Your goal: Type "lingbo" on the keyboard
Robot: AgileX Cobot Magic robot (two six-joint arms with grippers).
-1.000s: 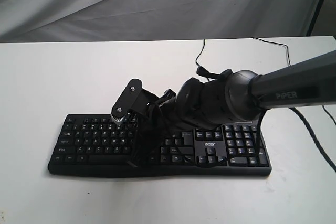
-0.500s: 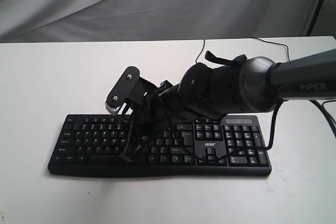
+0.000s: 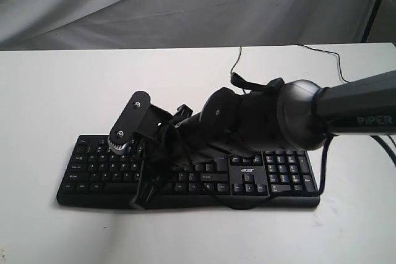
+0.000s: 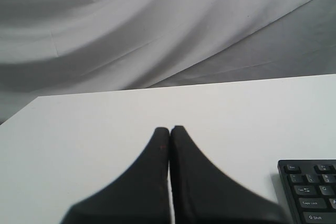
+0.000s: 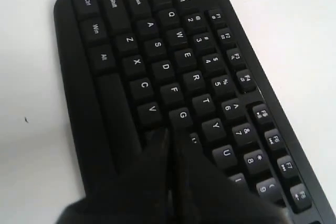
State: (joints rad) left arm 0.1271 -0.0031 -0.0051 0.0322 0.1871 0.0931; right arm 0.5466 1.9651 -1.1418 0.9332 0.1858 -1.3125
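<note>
Right tool (image 3: 140,201) raised over matte keyboard (image 3: 99,166).

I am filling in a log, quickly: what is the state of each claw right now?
Left claw: closed, holding nothing, above the white table.
Right claw: closed, holding nothing, tips near the G key of the wide black keyboard with white legends.

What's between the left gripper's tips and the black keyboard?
Only bare white tabletop, seen in the left wrist view, separates the shut black left gripper from the wide black keyboard.
</note>
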